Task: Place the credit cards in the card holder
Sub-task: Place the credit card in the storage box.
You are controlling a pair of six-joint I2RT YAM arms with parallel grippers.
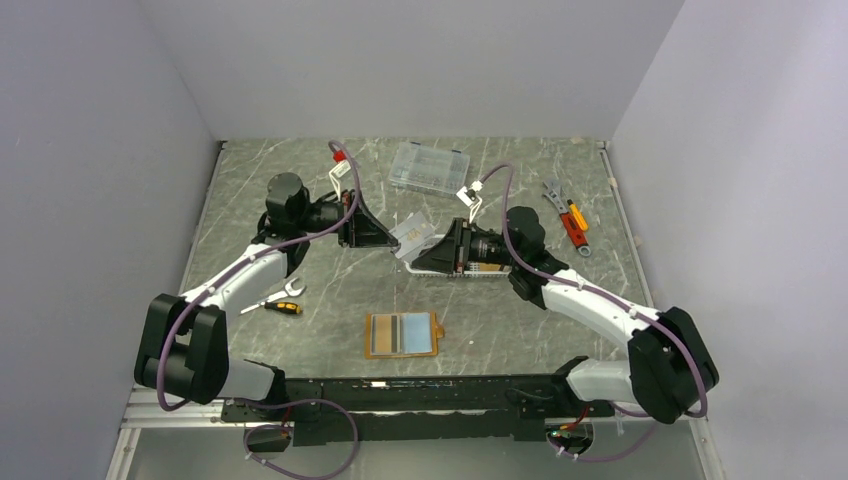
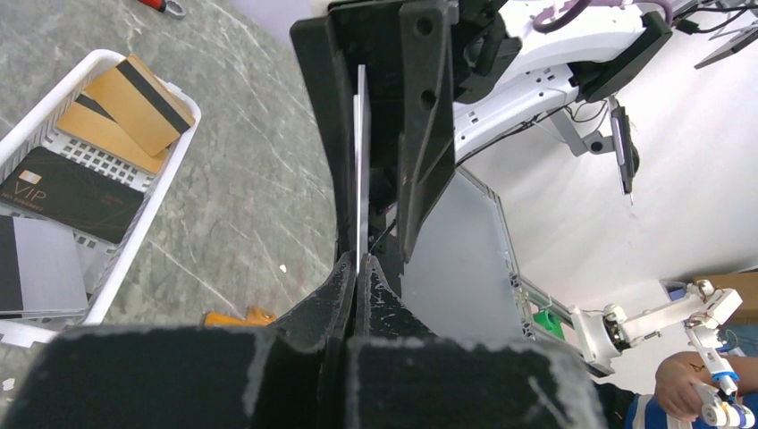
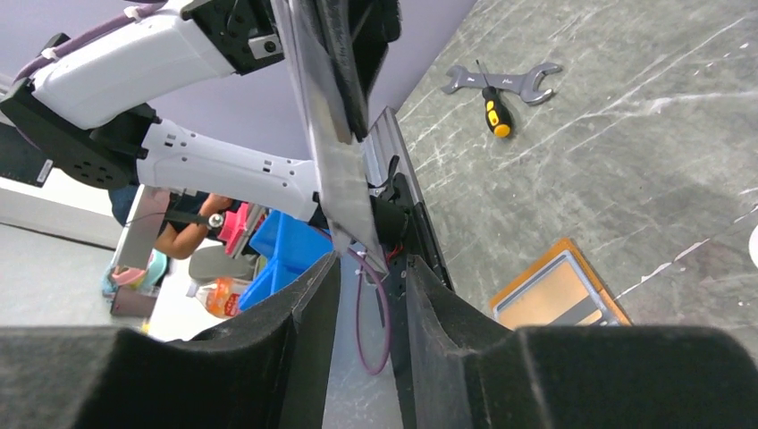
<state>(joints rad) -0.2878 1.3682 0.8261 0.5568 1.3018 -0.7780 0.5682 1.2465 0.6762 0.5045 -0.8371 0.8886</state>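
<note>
My left gripper is shut on a grey-white credit card, seen edge-on and held in the air at mid-table. My right gripper faces it with its jaws open; the card's lower corner hangs just above the gap, touching neither finger. The orange card holder lies open flat near the front, with cards showing in its pockets. More credit cards lie in a white basket: gold-brown ones, a black one and a grey one.
The white basket sits under my right gripper. A clear compartment box stands at the back. A wrench and orange tool lie at the right. Another wrench with a yellow screwdriver lies at the left.
</note>
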